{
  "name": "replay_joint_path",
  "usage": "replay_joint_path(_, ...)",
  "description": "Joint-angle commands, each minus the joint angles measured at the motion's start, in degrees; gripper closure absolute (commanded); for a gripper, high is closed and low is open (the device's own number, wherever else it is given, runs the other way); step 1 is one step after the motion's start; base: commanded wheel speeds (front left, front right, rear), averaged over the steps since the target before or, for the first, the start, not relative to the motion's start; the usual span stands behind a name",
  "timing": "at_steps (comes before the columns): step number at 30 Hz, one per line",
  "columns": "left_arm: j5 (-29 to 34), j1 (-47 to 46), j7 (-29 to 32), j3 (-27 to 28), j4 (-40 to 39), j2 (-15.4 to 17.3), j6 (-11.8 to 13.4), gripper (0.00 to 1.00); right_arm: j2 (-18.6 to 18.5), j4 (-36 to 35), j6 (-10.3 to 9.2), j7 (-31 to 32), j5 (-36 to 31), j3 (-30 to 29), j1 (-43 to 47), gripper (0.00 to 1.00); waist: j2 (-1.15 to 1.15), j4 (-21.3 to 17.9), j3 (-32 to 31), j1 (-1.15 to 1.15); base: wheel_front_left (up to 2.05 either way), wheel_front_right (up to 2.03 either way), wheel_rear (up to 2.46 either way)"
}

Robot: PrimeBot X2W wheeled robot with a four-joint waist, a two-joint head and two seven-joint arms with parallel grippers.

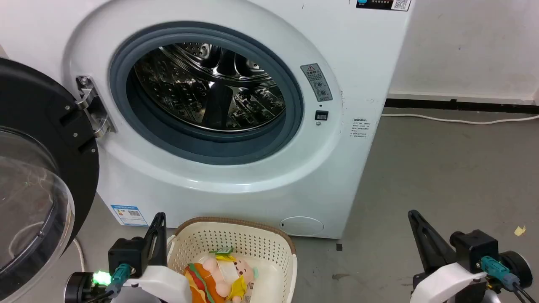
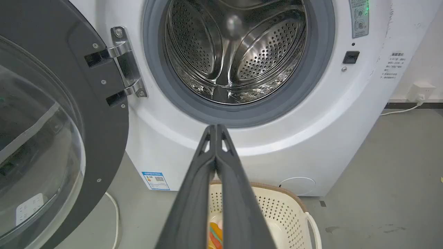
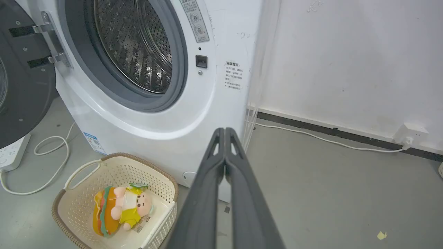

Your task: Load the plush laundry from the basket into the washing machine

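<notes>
Head view: plush laundry (image 1: 219,275) lies in basket (image 1: 236,222), before the open washing machine (image 1: 358,84); burger end left, doll head right. Left gripper (image 1: 159,219) fingers pressed together, empty, just beside basket's left rim. Right gripper (image 1: 413,214) likewise closed, empty, well apart.
Left wrist view: plush laundry peeks out low between the finger bases.
Right wrist view: plush laundry low left.
Judgement: left arm nearer; reach down-right.

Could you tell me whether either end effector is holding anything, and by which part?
Nothing is held: the left end effector and right end effector are shut and empty; the plush laundry lies in the basket.
</notes>
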Motion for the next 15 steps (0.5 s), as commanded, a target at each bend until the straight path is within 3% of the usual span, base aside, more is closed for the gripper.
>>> replay_joint_path(1, 0.1, -0.9, 0.0, 0.0, -0.2, 0.0, -0.2, 1.0, -0.1, -0.2, -0.05, 0.0, -0.4, 0.0, -0.7, 1.0, 0.0, 0.0, 0.0, 0.0, 0.0, 0.0, 0.0)
replay_joint_path(15, 0.1, -0.9, 0.0, 0.0, -0.2, 0.0, -0.2, 1.0, -0.1, -0.2, -0.05, 0.0, -0.4, 0.0, -0.7, 1.0, 0.0, 0.0, 0.0, 0.0, 0.0, 0.0, 0.0)
